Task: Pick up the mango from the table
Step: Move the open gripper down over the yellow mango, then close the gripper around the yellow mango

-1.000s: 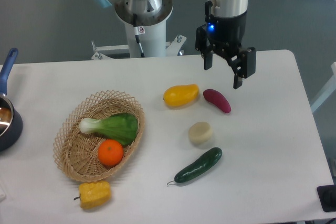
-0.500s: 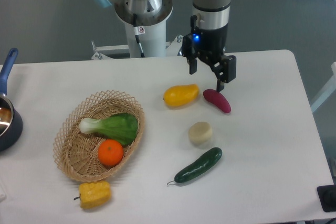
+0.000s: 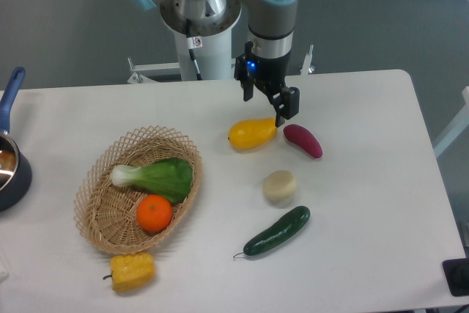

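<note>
Here, one mango (image 3: pixel 253 133), one gripper (image 3: pixel 264 110) above.

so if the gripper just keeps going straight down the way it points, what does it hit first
Most likely the mango. The open gripper points down just above its right end. Depth is unclear from one view, so it could instead meet bare table beside it.

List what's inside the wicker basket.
The wicker basket holds a green leafy vegetable and an orange, touching each other. Anything underneath them is hidden. The corn piece lies outside, on the table.
</note>
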